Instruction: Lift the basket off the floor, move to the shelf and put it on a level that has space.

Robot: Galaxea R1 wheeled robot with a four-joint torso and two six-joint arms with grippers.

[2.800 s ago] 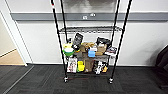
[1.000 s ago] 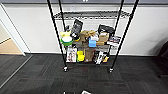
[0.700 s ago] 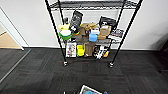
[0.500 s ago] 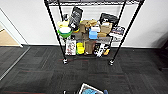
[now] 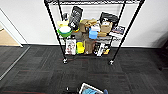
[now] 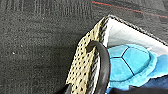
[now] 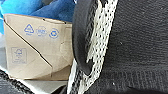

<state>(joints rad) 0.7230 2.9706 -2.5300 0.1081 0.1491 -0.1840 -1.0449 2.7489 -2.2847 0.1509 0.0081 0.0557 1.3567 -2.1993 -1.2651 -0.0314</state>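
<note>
1. The basket [image 5: 88, 88] sat low at the near edge of the head view, close in front of the robot, with the dark carpet floor [image 5: 37, 67] around it and the shelf [image 5: 92, 32] well apart from it, against the white wall [image 5: 25, 22].
2. Its woven beige side and white lining showed plainly from the left wrist; a blue plush turtle [image 6: 130, 62] lay inside it.
3. From the right wrist, a brown cardboard box [image 7: 35, 47] with printed recycling marks stood inside the basket beside blue plush fabric.
4. A dark curved finger of the left gripper [image 6: 101, 70] hooked over the basket's rim, one side of the wall pinched against it; the jaws looked closed on that wall.
5. The right gripper [image 7: 83, 47] likewise had a dark finger curled over the opposite woven wall, its jaws closed on the rim.
6. I could not tell whether the basket's bottom touched the carpet or hung just above it.
7. The shelf's two lower tiers were crowded: a green bowl [image 5: 64, 31], cardboard boxes, a blue box [image 5: 93, 33], dark packets, a yellow item [image 5: 80, 47] and bottles.
8. A wire tier [image 5: 95, 2] crossed the black posts at the top edge of the head view.
9. Tan wooden flooring [image 5: 7, 38] showed through a doorway at the far left.
</note>
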